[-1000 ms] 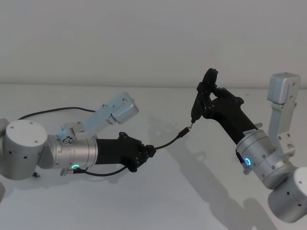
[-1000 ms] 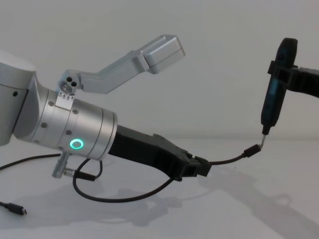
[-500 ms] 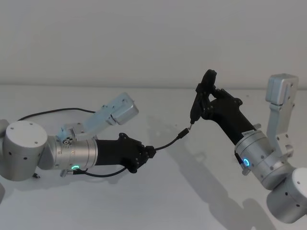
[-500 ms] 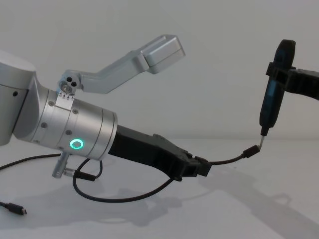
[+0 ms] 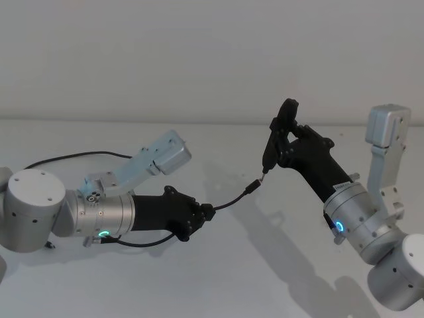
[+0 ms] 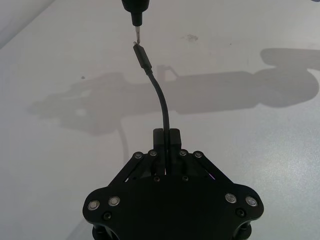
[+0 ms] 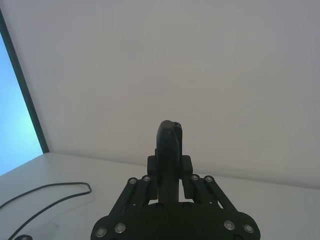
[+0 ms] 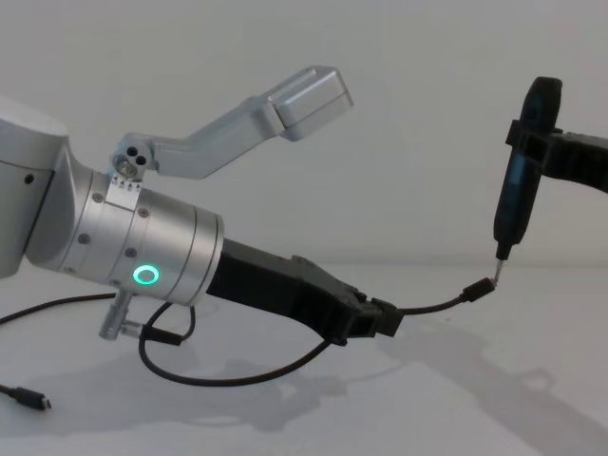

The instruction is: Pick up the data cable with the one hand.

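Note:
The data cable (image 5: 228,199) is a thin black cord, and my left gripper (image 5: 207,211) is shut on it well behind its plug end. The free end arches up from the left gripper (image 8: 385,318) to the small plug (image 8: 480,287), held above the table. In the left wrist view the cable (image 6: 162,102) runs out between the shut jaws of the left gripper (image 6: 166,135). My right gripper (image 5: 286,136) is shut on a black pen-shaped tool (image 8: 518,190), upright, whose metal point sits right at the plug's tip (image 6: 140,52).
The rest of the cable loops over the white table (image 5: 218,278) under my left arm (image 8: 218,375) and trails away to the far left (image 5: 73,156). Its other small plug (image 8: 28,399) lies at the near left.
The right arm has barely moved, keeping the pen-shaped tool in nearly the same place. The left gripper keeps its hold on the cable and has barely moved.

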